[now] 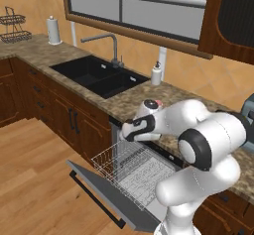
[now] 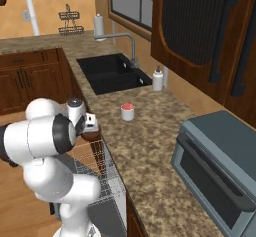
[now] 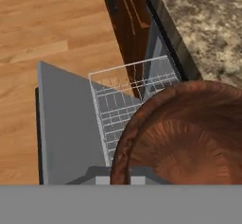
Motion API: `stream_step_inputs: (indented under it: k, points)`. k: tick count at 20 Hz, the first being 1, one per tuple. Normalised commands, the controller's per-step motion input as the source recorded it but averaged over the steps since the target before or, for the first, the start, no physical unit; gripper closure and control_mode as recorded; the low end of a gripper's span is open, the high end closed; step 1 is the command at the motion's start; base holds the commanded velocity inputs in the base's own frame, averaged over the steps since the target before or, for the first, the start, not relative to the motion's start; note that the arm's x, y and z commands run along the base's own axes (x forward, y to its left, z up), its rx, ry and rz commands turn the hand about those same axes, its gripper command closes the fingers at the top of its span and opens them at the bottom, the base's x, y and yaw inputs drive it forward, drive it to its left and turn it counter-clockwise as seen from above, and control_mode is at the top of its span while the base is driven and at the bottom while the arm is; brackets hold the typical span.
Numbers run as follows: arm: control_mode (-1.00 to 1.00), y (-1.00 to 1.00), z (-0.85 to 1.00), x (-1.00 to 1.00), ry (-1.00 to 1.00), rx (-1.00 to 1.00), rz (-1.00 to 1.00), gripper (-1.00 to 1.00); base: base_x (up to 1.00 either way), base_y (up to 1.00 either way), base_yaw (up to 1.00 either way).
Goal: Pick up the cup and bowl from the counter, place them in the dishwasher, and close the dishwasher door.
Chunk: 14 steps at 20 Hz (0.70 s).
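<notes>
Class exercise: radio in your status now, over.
Gripper shut on bowl, over open dishwasher's rack. Cup on counter. Nothing blocking.

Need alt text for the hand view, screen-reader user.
A dark reddish-brown bowl fills the lower right, seen from above, close to the camera. Beyond it, the white wire rack stands pulled out over the open dishwasher door, with wooden floor and granite counter around.

Home kitchen: speckled brown-grey granite surface (image 1: 124, 102), black double sink (image 1: 99, 75) with grey faucet (image 1: 106, 43), dark wooden cabinets (image 1: 54, 105), open dishwasher (image 1: 131, 174).
</notes>
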Motion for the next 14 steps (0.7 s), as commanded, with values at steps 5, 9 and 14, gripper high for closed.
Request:
stream_step_inputs:
  k: [5,9,14]
  points:
    - [-1.00,0.90,-0.32,0.18,0.11,-0.02,0.00,1.00,0.00,0.00,0.00]
    - [-1.00,0.39,-0.49,0.24,0.11,-0.09,-0.04,1.00,0.00,0.00,0.00]
    - [-1.00,0.24,-0.60,0.14,0.07,0.06,-0.27,1.00,0.00,0.00,0.00]
